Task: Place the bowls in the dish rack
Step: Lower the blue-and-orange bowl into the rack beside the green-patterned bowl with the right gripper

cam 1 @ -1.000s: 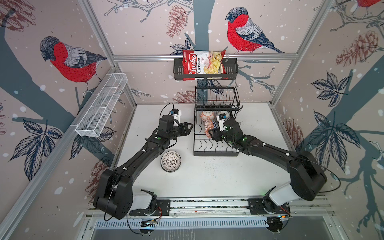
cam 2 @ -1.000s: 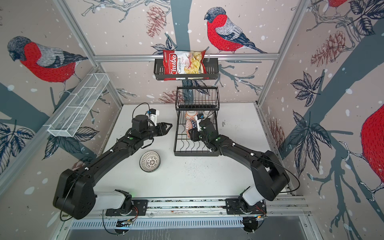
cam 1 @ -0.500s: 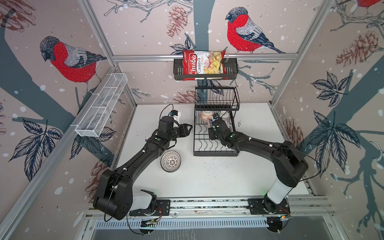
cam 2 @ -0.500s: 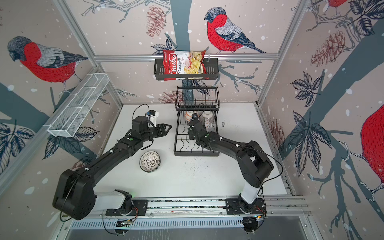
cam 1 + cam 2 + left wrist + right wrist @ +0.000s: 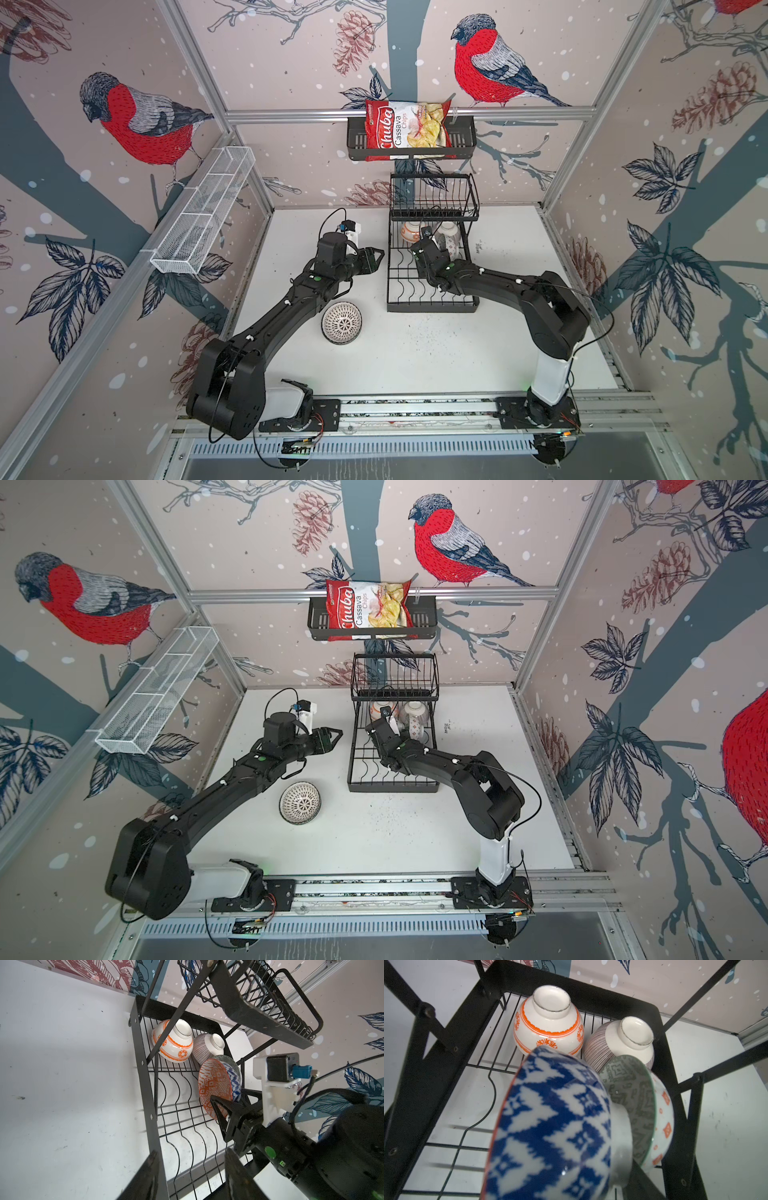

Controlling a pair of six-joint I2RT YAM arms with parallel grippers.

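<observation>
on the left wall hangs a long white mesh basket [image 5: 199,216]. next comes the left tool [image 5: 376,259], hovering above the bench [image 5: 415,357] just beside the left edge of the dish rack [image 5: 430,305]; in the left wrist view its fingers [image 5: 149,1178] stand apart with nothing between them. nearer the front, below that arm, a dotted bowl [image 5: 341,323] sits upright on the bench, apart from the rack. the dish rack stands at the back middle of the bench, under a black shelf [image 5: 357,145] on the back wall that carries a chips bag [image 5: 405,129]. at the back of the rack's lower tier, the orange floral bowl [image 5: 548,1022] and, to its right, the pink-lined bowl [image 5: 618,1047] rest upside down, touching each other. in front of them the right tool [image 5: 228,1097] reaches into the lower tier and grips the blue-patterned bowl [image 5: 554,1126] by its rim, one finger inside the orange-patterned interior, the bowl tipped on edge above the wavy wires. just behind it, the grey-green bowl [image 5: 629,1093] stands on edge against the right side of the rack, its foot side toward the rack wall; whether the two bowls touch cannot be told.
</observation>
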